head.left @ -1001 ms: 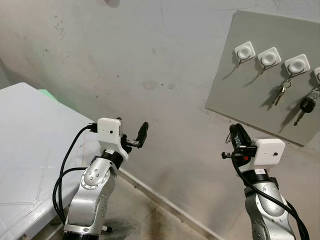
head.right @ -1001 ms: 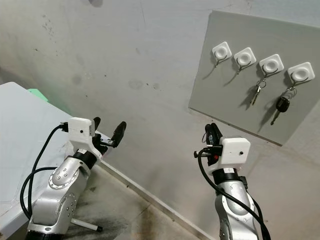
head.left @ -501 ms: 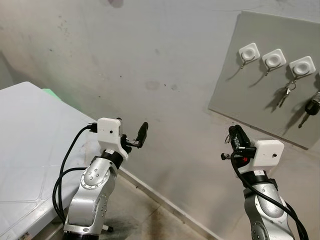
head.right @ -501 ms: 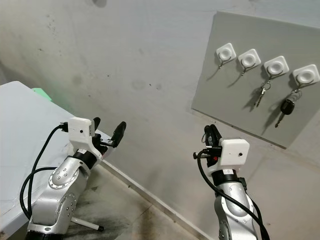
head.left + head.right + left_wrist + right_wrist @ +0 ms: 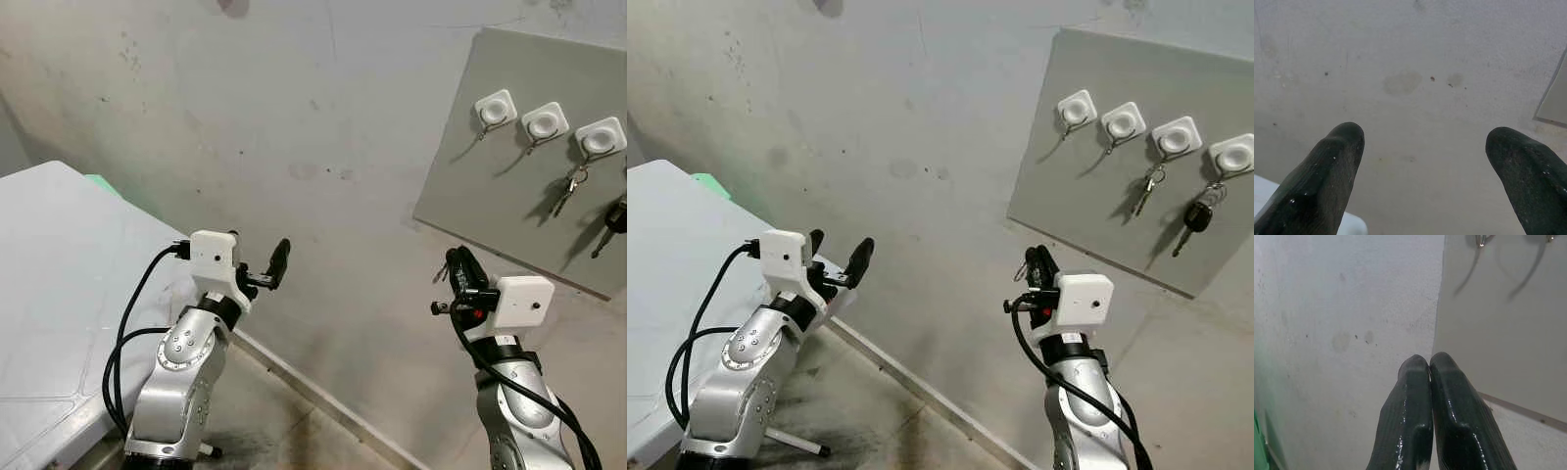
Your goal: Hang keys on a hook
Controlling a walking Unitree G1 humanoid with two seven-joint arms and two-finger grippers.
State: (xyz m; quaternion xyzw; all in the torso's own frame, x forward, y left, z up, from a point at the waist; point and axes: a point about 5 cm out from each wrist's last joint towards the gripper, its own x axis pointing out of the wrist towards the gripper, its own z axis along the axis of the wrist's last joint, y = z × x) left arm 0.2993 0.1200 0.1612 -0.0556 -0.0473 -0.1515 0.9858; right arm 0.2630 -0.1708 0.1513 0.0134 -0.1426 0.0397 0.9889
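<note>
Left eye view — board [image 5: 534, 147] further right.

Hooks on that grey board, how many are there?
4 white hooks run in a row along the top of the board: the first and second are bare, the third holds silver keys, the fourth a black car key.
</note>
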